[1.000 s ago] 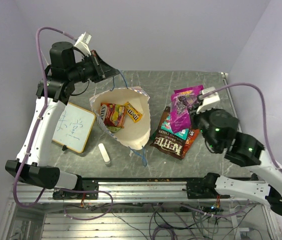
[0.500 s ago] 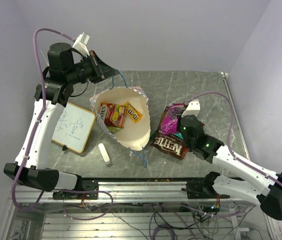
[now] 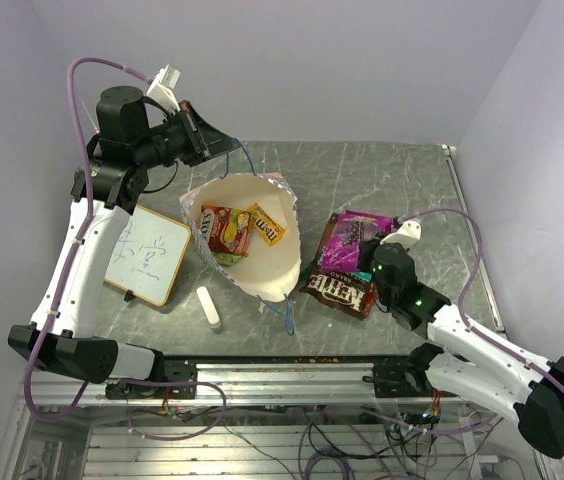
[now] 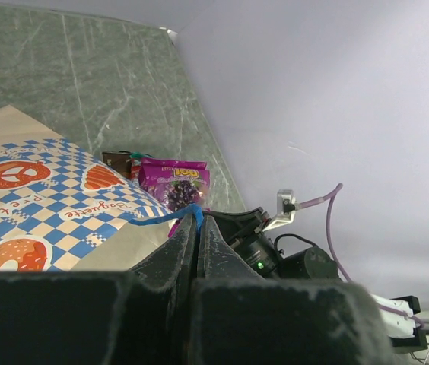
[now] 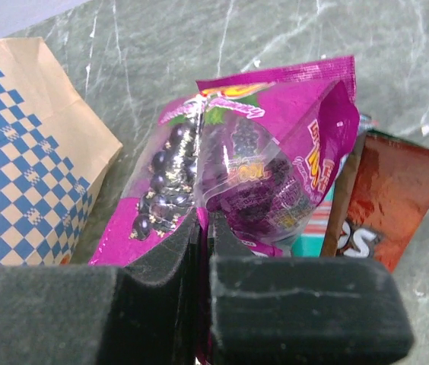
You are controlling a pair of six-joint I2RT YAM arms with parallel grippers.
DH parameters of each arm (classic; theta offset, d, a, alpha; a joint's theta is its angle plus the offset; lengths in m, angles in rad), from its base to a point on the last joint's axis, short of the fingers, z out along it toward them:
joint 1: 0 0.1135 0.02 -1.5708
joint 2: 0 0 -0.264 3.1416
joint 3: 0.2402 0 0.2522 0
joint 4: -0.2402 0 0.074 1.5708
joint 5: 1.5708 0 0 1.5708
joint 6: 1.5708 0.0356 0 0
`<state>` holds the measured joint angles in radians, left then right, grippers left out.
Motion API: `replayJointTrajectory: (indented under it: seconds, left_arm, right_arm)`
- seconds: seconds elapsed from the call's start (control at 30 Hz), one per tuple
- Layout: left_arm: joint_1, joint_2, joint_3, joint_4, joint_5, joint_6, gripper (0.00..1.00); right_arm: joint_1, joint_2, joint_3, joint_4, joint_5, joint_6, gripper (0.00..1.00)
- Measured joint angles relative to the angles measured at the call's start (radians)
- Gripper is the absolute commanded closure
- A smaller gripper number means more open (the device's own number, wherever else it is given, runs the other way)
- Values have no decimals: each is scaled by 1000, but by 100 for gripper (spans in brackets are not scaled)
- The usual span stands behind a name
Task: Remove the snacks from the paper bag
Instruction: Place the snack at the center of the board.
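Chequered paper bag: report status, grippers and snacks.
Left gripper shut on thin blue cord handle. Right gripper shut on glossy purple packet, outside cream paper bag. Red packet, yellow packet inside. Nothing blocking.

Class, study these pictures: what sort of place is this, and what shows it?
Most likely a robotics lab test cell: a left arm and right arm bolted to a metal rail above loose cables, plain walls around, and staged props: a paper bag and purple snack packet.
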<state>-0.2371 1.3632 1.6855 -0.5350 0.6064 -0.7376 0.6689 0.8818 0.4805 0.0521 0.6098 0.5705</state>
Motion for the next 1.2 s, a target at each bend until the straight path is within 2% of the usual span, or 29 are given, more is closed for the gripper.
replayJointTrajectory:
  seconds: [0.1,0.23,0.4,0.5,0.63,0.9,1.03,1.2]
  left_arm:
    - [0,0,-4,5,9,0,93]
    - [0,0,-14,7,19,0,93]
    - [0,-6,-20,8,29,0,93]
    - [0,-18,-39,10,33,-4,93]
    - [0,-31,-49,11,35,-7,93]
    - [0,-74,-66,5,35,-4,93]
    - [0,-90,-88,7,43,-5,93]
    - [0,-87,-99,10,62,-21,93]
  right_arm:
    - [0,-12,-34,-3,9,68,86]
    - [0,-27,-64,-27,6,124,62]
    - [0,-10,-60,-124,-23,169,51]
    - [0,-17,-39,-200,-42,172,38]
    - [0,-93,20,-322,-65,145,26]
    - [0,-215,230,-518,-195,-6,25]
    - [0,-243,254,-554,-366,-122,29]
    - [0,-193,320,-544,-585,-238,31]
